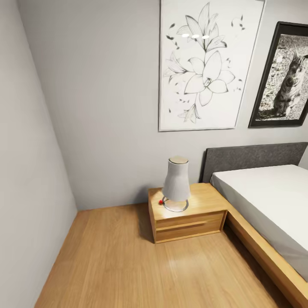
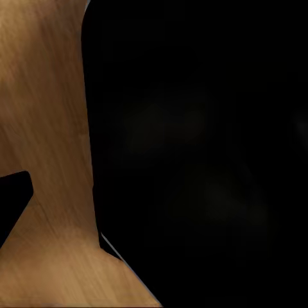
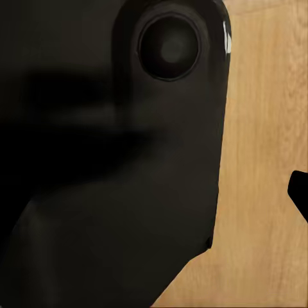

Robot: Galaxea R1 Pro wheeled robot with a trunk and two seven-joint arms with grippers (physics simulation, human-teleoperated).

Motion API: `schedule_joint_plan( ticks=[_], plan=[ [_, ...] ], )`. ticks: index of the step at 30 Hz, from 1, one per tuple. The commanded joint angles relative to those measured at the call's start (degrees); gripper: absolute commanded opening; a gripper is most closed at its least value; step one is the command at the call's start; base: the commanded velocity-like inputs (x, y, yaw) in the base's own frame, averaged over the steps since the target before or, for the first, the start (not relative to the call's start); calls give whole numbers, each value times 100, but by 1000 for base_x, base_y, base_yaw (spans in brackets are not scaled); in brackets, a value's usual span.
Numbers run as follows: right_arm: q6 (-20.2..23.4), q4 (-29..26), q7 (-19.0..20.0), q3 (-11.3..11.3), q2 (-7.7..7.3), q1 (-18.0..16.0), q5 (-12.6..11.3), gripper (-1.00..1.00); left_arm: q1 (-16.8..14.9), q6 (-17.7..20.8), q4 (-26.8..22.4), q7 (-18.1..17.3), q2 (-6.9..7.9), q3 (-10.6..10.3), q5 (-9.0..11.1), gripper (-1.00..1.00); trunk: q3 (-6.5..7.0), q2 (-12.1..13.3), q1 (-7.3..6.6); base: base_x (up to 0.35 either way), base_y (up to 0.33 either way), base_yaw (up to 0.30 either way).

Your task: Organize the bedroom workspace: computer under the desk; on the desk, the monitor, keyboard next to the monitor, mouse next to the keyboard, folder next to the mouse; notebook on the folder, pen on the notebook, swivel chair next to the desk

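- Wooden floor (image 1: 128, 265) is seen nearest, running from the left wall (image 1: 30, 171) across to the bed frame; none of the task's things are seen on it, so where they lie cannot be told from these views.
- At the left, a bare grey corner is faced. If the base is driven further that way, it could be boxed in between wall and nightstand (image 1: 188, 214), with little room left to turn.
- In the middle, a white lamp (image 1: 176, 184) is stood on the nightstand, with a small red thing (image 1: 161, 201) just beside its foot. A swing of the trunk or an arm close by could knock the lamp over; it looks tall and narrow-footed, so it is judged easy to tip.
- On the wall above, a flower print (image 1: 205, 64) and, to its right, a cat picture (image 1: 286, 77) are hung; neither is judged at risk.
- At the right, the bed (image 1: 265, 205) with its grey headboard (image 1: 252, 158) is set against the nightstand. Its low wooden frame juts out along the floor and could be clipped by the wheels in a turn.
- In both wrist views a dark, blurred body is shown close up against the floor; whether either gripper is parted or closed, or has hold of anything, cannot be told.
- The search is judged unfinished: desk and chair must be found by turning away, and time is lost if this corner is lingered in.
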Motion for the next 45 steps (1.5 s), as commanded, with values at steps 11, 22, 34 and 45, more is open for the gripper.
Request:
schedule_joint_plan(
  ticks=[11, 22, 34, 45],
  plan=[
    [-6, 27, -16, -30, 130, -136, -43, 100, -9, -18, -128, -20, -277, -8, -33, 100, 87, 199, -109, 0, 0, 0],
    [-863, -29, -16, 3, -37, -150, -13, 100, -9, -26, -411, 8, -274, -9, -10, 100, 285, 640, -351, 0, 0, 0],
    [-2464, -1293, -28, -41, -14, -150, -69, 100, -10, -29, -2362, 18, -46, 3, 8, 100, 500, 1122, -615, 0, 0, 0],
    [-2605, -2388, -29, -60, -33, -152, -62, 100, -119, -15, -3003, 57, 49, 23, 257, 100, 698, 1563, -856, 0, 0, 0]
  ],
)
